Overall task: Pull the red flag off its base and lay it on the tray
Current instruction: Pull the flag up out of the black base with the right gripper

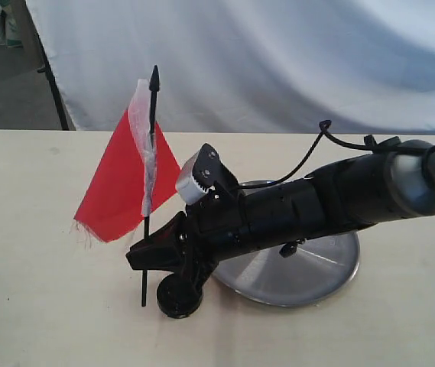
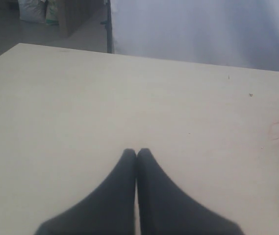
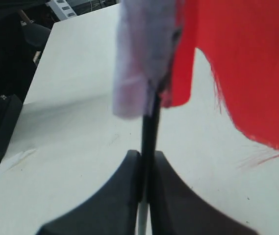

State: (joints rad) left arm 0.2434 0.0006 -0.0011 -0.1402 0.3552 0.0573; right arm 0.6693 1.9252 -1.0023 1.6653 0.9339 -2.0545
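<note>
right gripper (image 3: pixel 145 166) clamped on pole | red flag (image 3: pixel 237 58) above table (image 3: pixel 75 98)

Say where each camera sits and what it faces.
Exterior: off-arm, looking across the table at a white backdrop; right arm shows, reaching the small red cloth flag.
Left wrist: over its shut left hand, facing the table.
Right wrist: over the right hand, shut on the flag's pole.
Shared: exterior and right wrist show the flag.
</note>
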